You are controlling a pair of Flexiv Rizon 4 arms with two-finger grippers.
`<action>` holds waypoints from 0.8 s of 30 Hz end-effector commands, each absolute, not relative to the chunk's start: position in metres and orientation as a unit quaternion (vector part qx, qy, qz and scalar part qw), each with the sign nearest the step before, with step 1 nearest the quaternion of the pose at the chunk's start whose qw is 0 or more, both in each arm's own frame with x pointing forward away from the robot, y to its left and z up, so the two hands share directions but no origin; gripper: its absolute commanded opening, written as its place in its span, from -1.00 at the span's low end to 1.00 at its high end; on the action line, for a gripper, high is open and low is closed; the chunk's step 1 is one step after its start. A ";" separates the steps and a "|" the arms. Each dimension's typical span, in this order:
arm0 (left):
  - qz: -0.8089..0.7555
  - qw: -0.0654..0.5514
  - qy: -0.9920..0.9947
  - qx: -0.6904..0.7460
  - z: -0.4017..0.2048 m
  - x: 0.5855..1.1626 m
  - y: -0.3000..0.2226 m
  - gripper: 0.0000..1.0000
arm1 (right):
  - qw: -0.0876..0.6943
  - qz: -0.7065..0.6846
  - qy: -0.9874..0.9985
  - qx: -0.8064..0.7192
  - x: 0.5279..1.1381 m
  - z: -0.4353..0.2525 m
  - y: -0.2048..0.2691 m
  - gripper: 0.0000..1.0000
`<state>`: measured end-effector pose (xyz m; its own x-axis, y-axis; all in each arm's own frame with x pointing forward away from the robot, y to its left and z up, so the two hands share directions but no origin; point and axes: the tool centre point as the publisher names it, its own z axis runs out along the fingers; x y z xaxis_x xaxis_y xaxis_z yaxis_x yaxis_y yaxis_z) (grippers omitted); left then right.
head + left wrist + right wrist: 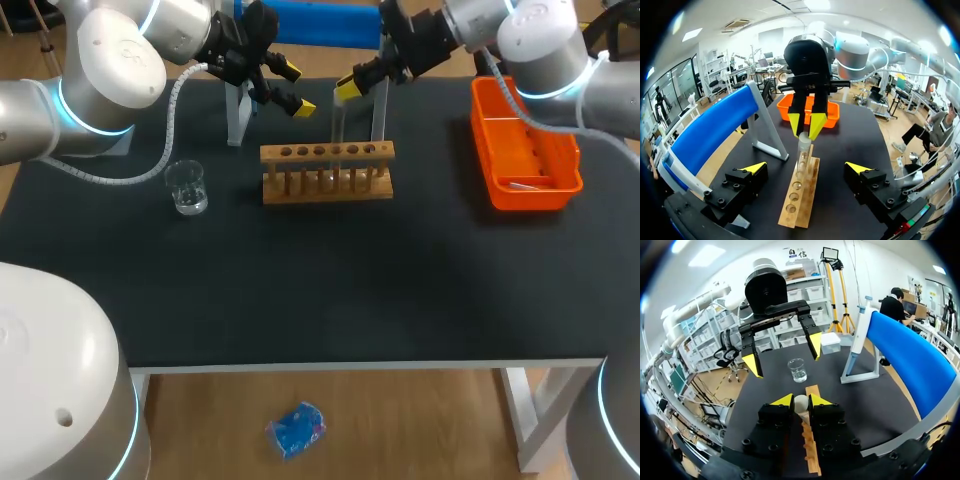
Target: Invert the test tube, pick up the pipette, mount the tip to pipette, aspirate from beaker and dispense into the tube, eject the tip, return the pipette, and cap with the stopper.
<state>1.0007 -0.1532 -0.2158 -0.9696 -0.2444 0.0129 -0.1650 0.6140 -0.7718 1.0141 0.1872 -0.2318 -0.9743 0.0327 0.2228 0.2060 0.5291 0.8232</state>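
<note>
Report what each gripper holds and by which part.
The right gripper is shut on the test tube, by its upper end, above the wooden rack. The left gripper is open and holds nothing.

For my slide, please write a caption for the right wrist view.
Right gripper shut on a clear glass test tube, light wooden rack beneath.

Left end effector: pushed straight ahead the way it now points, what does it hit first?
Probably the test tube held upright in the right end effector, over the wooden rack; depth is hard to judge here.
</note>
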 end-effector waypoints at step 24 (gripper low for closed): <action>-0.422 0.045 0.898 -0.114 -0.215 1.002 -0.153 1.00 | 0.104 -0.461 -0.878 -0.074 1.012 -0.255 0.184 -1.00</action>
